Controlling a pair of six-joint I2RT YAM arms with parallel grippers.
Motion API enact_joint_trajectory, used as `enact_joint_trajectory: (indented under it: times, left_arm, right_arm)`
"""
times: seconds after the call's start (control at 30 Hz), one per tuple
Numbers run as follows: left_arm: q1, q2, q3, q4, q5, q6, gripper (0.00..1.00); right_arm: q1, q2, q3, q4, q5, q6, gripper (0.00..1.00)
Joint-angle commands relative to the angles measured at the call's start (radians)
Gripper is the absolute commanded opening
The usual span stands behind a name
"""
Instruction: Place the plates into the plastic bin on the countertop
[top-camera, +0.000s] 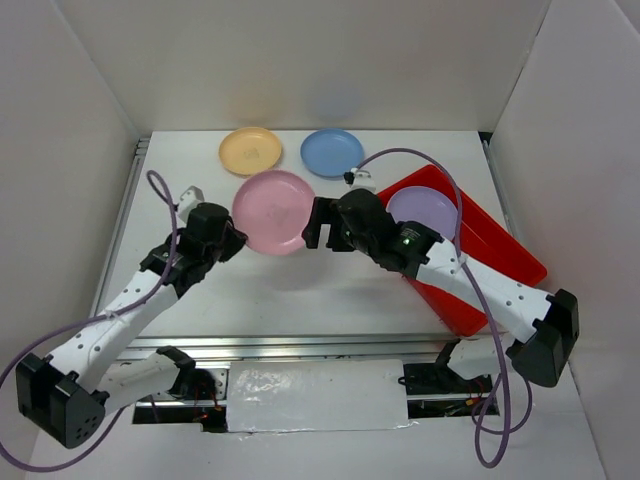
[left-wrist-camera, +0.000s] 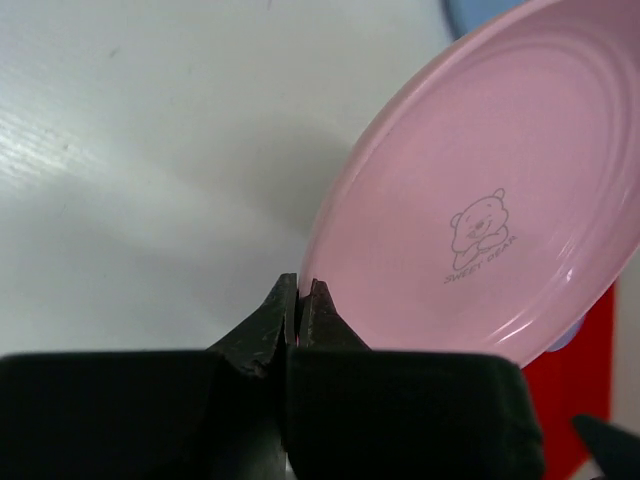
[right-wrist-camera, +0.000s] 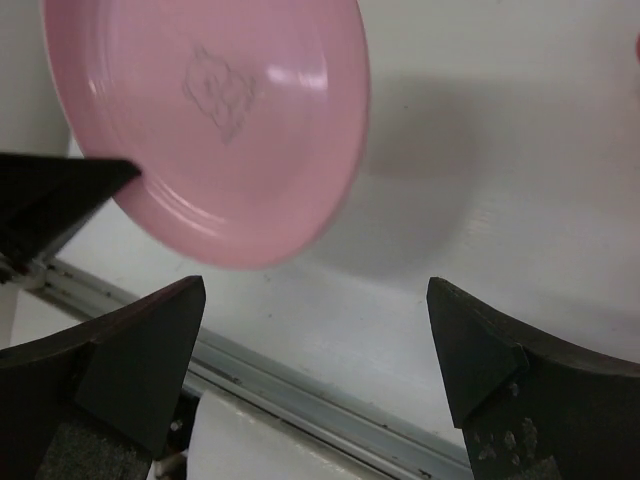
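Clamped pink plate (top-camera: 273, 211) by rim in left gripper (left-wrist-camera: 300, 300), left of plastic bin (top-camera: 503, 243); held right gripper (right-wrist-camera: 315, 300) wide open.

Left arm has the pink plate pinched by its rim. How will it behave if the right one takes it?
Probably stiff and light: the pink plate shows no sag though only the left fingers pinch one edge. Its glossy surface, with bright highlights, may be slippery, so it might pivot or slip in a rim grip.
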Motion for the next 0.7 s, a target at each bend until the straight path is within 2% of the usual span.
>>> enact_joint_trajectory:
  times: [0.0, 0.17, 0.43, 0.5, 0.53, 0.57, 0.63, 0.67]
  left_arm:
    - [-0.091, 0.037, 0.022, -0.104, -0.074, 0.056, 0.0]
    - [-0.17, -0.019, 0.008, -0.086, -0.042, 0.085, 0.0]
    - [-0.158, -0.007, -0.008, -0.023, 0.162, 0.188, 0.0]
    - [-0.157, -0.009, -0.024, -0.011, 0.193, 0.193, 0.0]
    - [-0.154, -0.01, -0.027, -0.008, 0.198, 0.193, 0.0]
    - [-0.148, -0.015, -0.033, -0.002, 0.21, 0.197, 0.0]
    - [-0.125, -0.03, -0.036, 0.001, 0.228, 0.202, 0.0]
    - [-0.105, -0.041, -0.036, 0.007, 0.248, 0.21, 0.0]
  right_arm:
    - [-0.015, 0.022, 0.066, -0.065, 0.117, -0.061, 1.0]
    - [-0.04, 0.076, 0.06, -0.085, 0.166, -0.041, 0.96]
    - [-0.068, 0.105, -0.014, 0.001, 0.085, -0.064, 0.74]
    - [-0.075, 0.103, -0.025, 0.013, 0.061, -0.067, 0.6]
    - [-0.08, 0.102, -0.025, 0.021, 0.051, -0.067, 0.49]
    - [-0.083, 0.1, -0.029, 0.024, 0.048, -0.066, 0.25]
    - [-0.089, 0.094, -0.034, 0.03, 0.05, -0.061, 0.21]
    - [-0.098, 0.093, -0.037, 0.03, 0.041, -0.059, 0.15]
